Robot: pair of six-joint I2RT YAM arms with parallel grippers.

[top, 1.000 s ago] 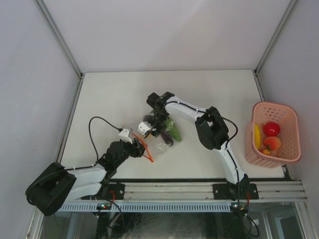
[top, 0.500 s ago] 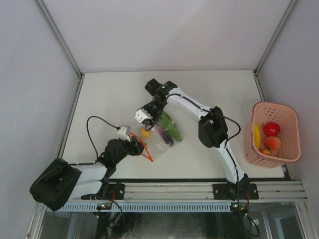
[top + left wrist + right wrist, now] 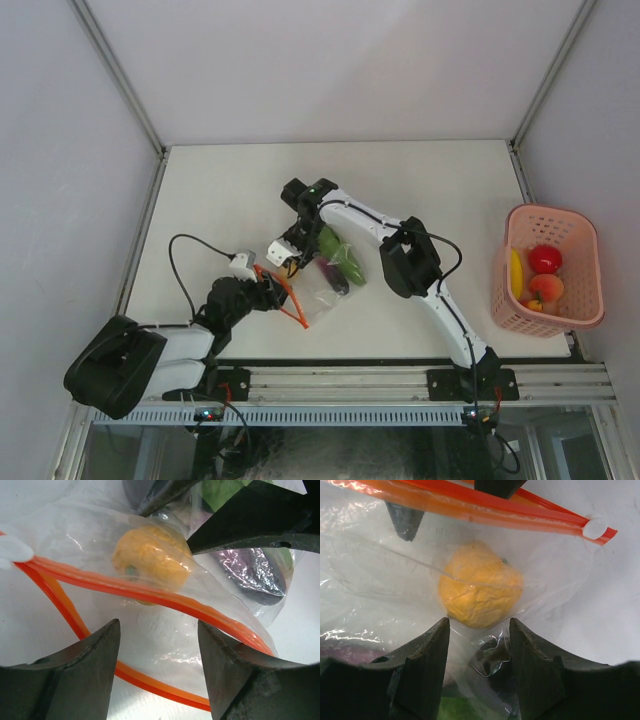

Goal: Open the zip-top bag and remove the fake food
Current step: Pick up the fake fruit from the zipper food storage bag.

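Zip-top bag lies on bench, mouth parted. Purple and green fake food blurs behind crinkled film. Left gripper jaws spread astride zip strip. Right gripper jaws spread, orange fruit just beyond tips, ungripped.

zip-top bag: clear, red-orange zip strip
round fake food: yellow-orange
long fake food: green
basket: pink
tabletop: white

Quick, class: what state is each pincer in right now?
Left pincer: open, straddling the orange strip of the bag.
Right pincer: open, near the yellow fruit inside it.
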